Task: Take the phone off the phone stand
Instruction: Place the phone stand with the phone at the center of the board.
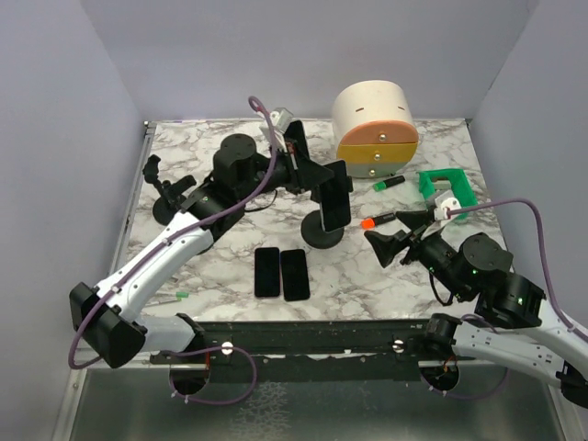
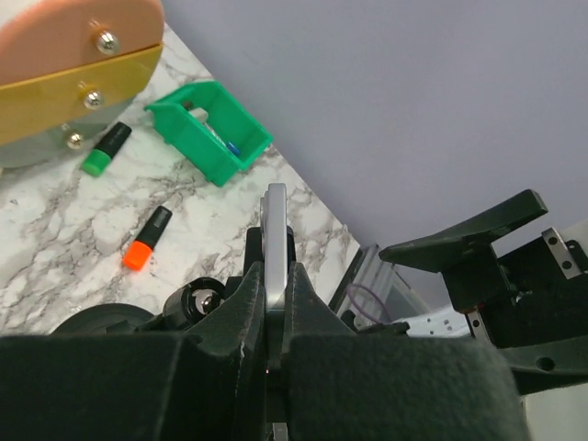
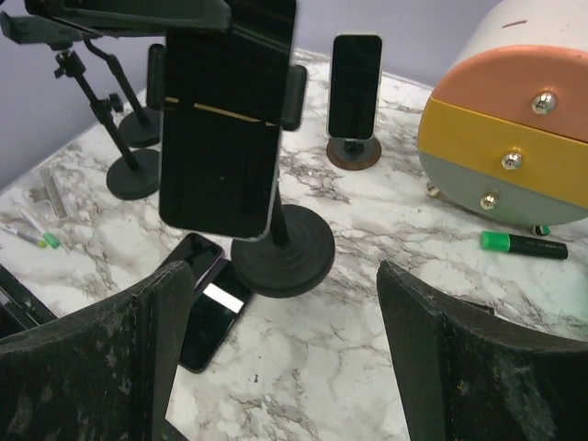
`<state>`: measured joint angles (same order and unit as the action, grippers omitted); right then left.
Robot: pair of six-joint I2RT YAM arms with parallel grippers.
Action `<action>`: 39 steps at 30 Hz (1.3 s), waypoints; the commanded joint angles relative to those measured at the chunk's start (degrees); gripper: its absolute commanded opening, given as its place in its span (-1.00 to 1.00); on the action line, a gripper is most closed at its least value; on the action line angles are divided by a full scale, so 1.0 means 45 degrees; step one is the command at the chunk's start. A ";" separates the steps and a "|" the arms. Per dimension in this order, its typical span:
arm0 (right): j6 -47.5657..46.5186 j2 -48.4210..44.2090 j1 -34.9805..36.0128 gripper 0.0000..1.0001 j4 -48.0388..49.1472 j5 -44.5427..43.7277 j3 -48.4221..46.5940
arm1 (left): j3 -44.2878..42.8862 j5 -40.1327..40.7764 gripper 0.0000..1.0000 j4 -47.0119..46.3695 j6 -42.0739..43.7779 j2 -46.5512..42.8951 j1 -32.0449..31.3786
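A black phone (image 1: 335,202) stands upright in the clamp of a black phone stand with a round base (image 1: 322,236) at the table's middle. My left gripper (image 1: 322,176) is shut on the phone's upper edge. In the left wrist view the phone's silver edge (image 2: 274,241) sits pinched between the fingers of the left gripper (image 2: 271,287). My right gripper (image 1: 397,241) is open and empty, just right of the stand. In the right wrist view the right gripper (image 3: 285,312) faces the phone (image 3: 225,119) and the base (image 3: 283,250).
Two dark phones (image 1: 280,273) lie flat in front of the stand. A round drawer unit (image 1: 375,129) stands at the back, with a green bin (image 1: 447,191), an orange marker (image 1: 378,220) and a green marker (image 1: 389,184) to the right. Empty stands (image 1: 165,197) are at left. Another phone (image 3: 355,83) stands on a small base.
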<state>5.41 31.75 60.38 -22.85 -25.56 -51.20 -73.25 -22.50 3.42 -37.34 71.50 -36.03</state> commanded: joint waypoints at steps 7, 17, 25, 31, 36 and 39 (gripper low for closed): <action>0.0534 -0.0895 0.0059 0.71 -0.0127 0.0430 0.0872 | -0.0170 0.1301 -1.00 -0.3078 0.0948 0.1452 -0.1344; 0.1699 -0.1008 0.0058 0.69 -0.0073 0.0933 0.1207 | 0.1063 0.1176 -1.00 -0.4763 0.1578 0.2134 -0.1383; 0.2150 -0.0916 0.0049 0.69 0.0361 0.1239 0.1654 | 0.1971 0.1133 -1.00 -0.5673 0.1910 0.2108 -0.1377; 0.2302 -0.0546 0.0059 0.69 0.0524 0.1364 0.1749 | 0.2332 0.1020 -1.00 -0.5869 0.1711 0.2118 -0.1369; 0.2492 -0.0425 0.0059 0.69 0.0685 0.1451 0.1813 | 0.2807 0.1246 -1.00 -0.6023 0.1600 0.1952 -0.1368; 0.2603 -0.0375 0.0059 0.69 0.0832 0.1514 0.1910 | 0.3120 0.1452 -1.00 -0.6052 0.1599 0.1826 -0.1373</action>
<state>15.84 29.76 60.38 -21.58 -20.12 -43.72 -59.90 -17.04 -16.08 -29.63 82.52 -42.02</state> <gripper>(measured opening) 0.846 0.049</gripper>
